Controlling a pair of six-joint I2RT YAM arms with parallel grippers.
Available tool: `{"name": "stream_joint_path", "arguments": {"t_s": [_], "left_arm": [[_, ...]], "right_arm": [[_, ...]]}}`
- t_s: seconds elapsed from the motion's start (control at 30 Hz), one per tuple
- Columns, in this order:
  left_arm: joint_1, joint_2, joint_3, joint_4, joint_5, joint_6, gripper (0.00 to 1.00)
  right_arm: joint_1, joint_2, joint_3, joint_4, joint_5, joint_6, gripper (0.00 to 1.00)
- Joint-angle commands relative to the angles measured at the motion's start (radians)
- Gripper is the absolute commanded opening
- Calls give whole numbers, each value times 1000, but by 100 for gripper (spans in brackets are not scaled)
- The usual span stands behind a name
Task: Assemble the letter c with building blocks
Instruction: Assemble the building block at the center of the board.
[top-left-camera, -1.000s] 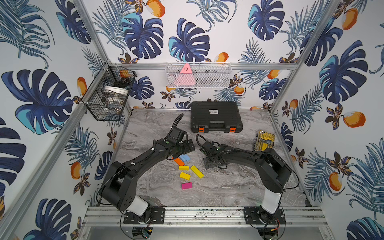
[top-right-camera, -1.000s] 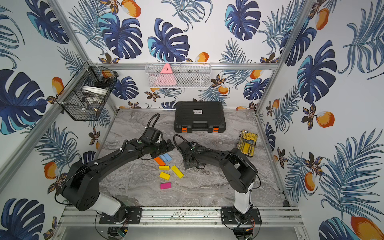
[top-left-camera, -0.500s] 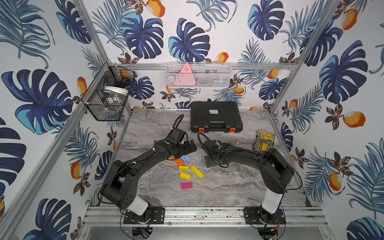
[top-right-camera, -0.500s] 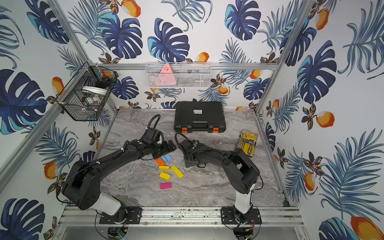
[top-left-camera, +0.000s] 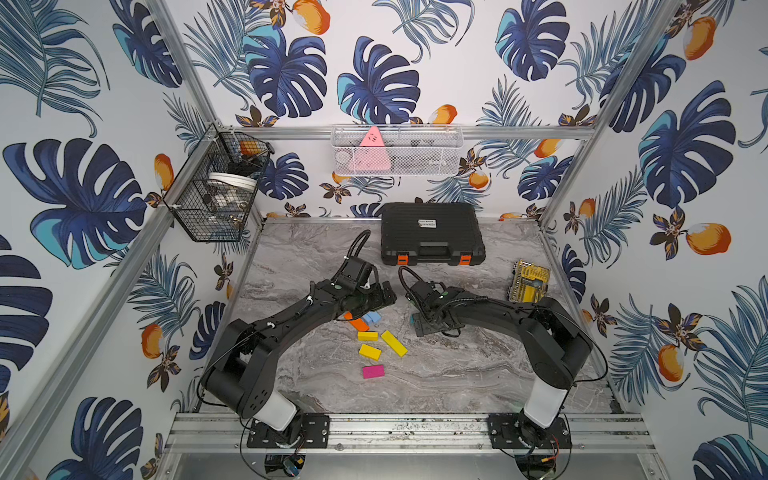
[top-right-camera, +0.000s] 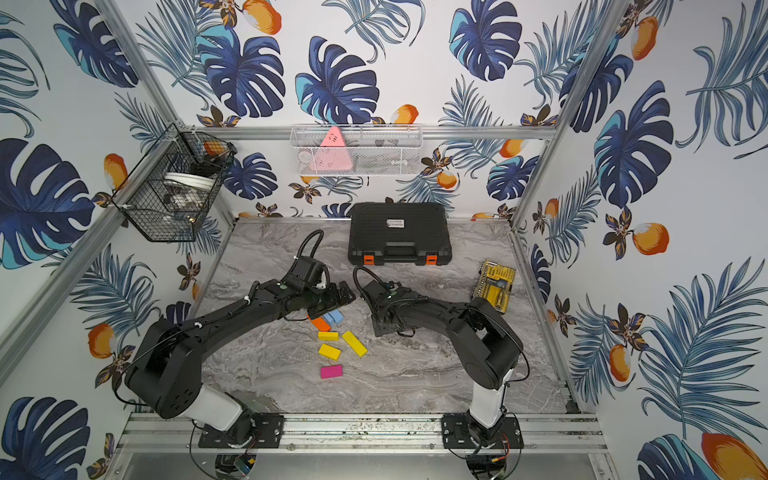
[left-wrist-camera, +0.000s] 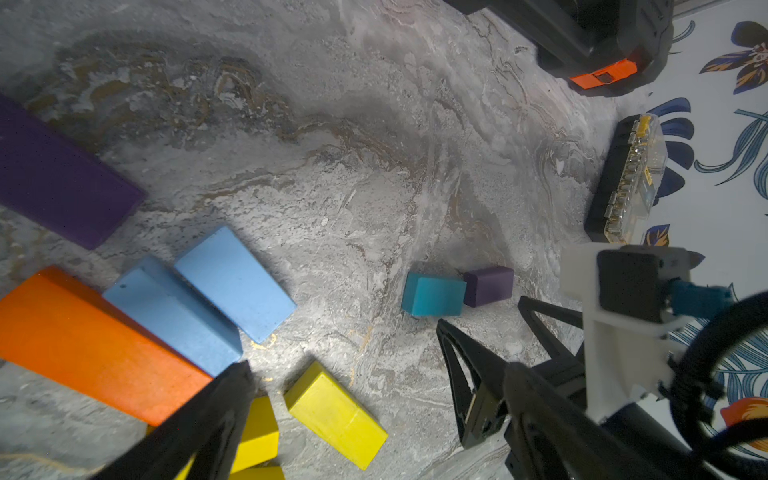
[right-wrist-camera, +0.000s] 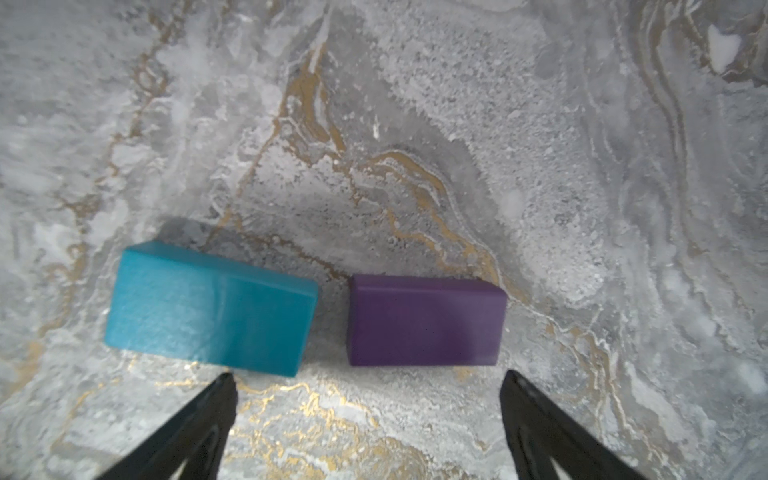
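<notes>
Building blocks lie mid-table in both top views: an orange block (top-left-camera: 358, 325), light blue ones (top-left-camera: 372, 318), yellow ones (top-left-camera: 394, 343) and a magenta one (top-left-camera: 373, 371). My left gripper (top-left-camera: 384, 297) hovers open over the orange and blue blocks. In the left wrist view the left gripper (left-wrist-camera: 343, 345) holds nothing, and a long purple block (left-wrist-camera: 62, 183) lies beside the orange block (left-wrist-camera: 83, 345). My right gripper (right-wrist-camera: 368, 374) points down, open and empty, just short of a teal block (right-wrist-camera: 208, 307) and a small purple block (right-wrist-camera: 424, 320) lying side by side.
A black tool case (top-left-camera: 432, 239) sits at the back of the marble table. A yellow-and-black drill-bit case (top-left-camera: 528, 284) lies at the right edge. A black wire basket (top-left-camera: 216, 195) and a white mesh basket (top-left-camera: 397, 151) hang on the walls.
My left gripper has drifted slightly to the right over the orange and blue blocks. The right gripper has shifted a little. No block has moved.
</notes>
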Motion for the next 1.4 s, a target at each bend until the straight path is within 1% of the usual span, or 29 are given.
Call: {"name": "stream_joint_path", "arguments": {"t_s": [0.0, 0.33, 0.4, 0.6, 0.77, 0.8, 0.83, 0.87, 1.03, 1.23, 1.37], "left_arm": [[-3, 1, 3, 18, -1, 5, 99], [-12, 10, 10, 21, 0, 9, 99], [-13, 14, 11, 22, 4, 10, 99], [-33, 36, 17, 39, 19, 9, 99], [-66, 60, 19, 58, 22, -1, 99], [-70, 60, 17, 63, 22, -6, 99], [-75, 61, 13, 70, 19, -12, 99], [-81, 61, 9, 75, 15, -17, 99], [-110, 84, -2, 112, -2, -60, 99], [-145, 134, 40, 104, -27, -73, 99], [-164, 178, 57, 130, -16, -91, 99]], "right_arm": [[-13, 0, -1, 2, 8, -3, 100], [-35, -10, -2, 8, -8, -15, 100], [-35, -31, -33, 1, -19, -14, 100], [-64, -108, -42, -20, -73, 4, 100], [-185, -172, -80, -3, -227, 46, 100], [-198, -188, -90, 0, -251, 54, 100], [-241, -205, -99, 3, -274, 60, 100], [-256, -221, -109, 6, -291, 63, 100], [-309, -271, -136, 14, -345, 62, 99], [-384, -294, -170, 51, -410, 70, 99], [-445, -294, -197, 75, -457, 72, 98]]}}
